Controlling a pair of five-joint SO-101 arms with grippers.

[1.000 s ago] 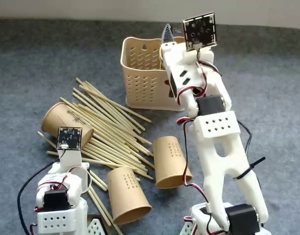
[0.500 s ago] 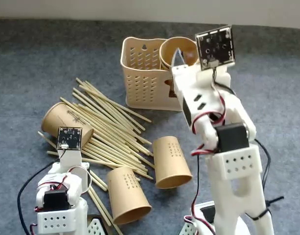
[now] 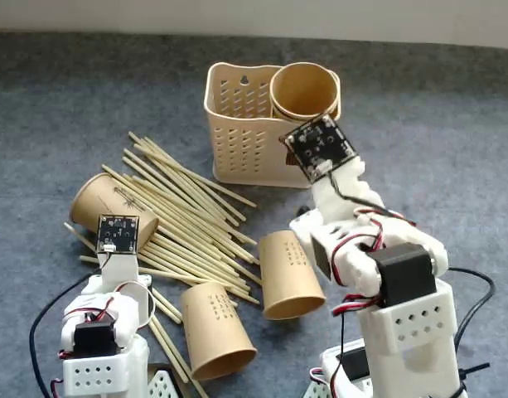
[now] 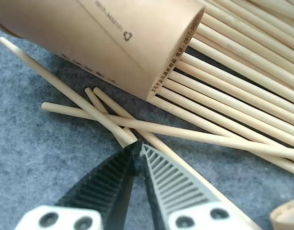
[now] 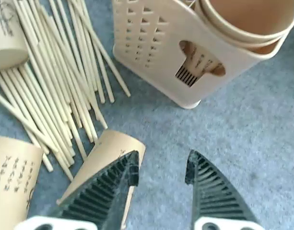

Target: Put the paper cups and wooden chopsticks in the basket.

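A paper cup [image 3: 303, 89] is standing upright inside the basket [image 3: 245, 141]. On the grey desk [image 3: 452, 166] in front of the basket, three cups are lying on their sides: the closest cup [image 3: 288, 274], a second cup [image 3: 214, 327] and a third cup [image 3: 113, 203]. The wooden chopsticks [image 3: 187, 215] are sprawling between them. The right end effector [image 5: 161, 172] is hanging partly open and empty just before the basket. The left end effector [image 4: 138, 149] is pinched nearly closed on nothing, with its tips among chopstick ends by the third cup.

Right arm is pulling back toward 6 o'clock, off the basket [image 3: 241, 145]. I note the right gripper [image 5: 161, 165] now hangs over carpet, jaws apart. A paper cup [image 3: 303, 89] stands uncovered at the basket's 3 o'clock end.
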